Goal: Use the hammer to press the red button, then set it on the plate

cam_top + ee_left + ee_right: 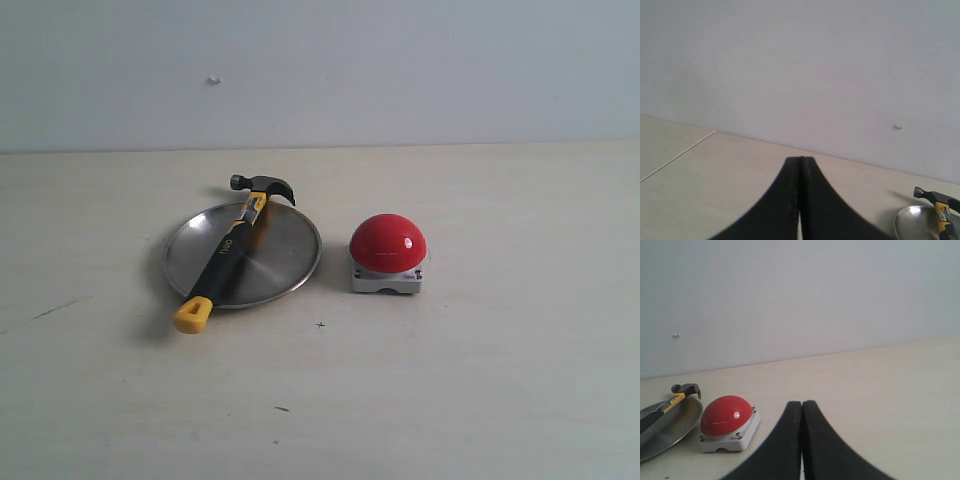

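Hammer (pixel 228 250) we list lying across the plate (pixel 285 250), yellow end past its near rim; red button (pixel 388 243) just beside, apart. Left wrist view: left gripper (pixel 800 161), jaws together, empty. Right wrist view: right gripper (pixel 802 405), likewise.

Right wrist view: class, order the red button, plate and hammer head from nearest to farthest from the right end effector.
1. Red button, closest.
2. Plate, beyond the button.
3. Hammer head, at the plate's far rim.
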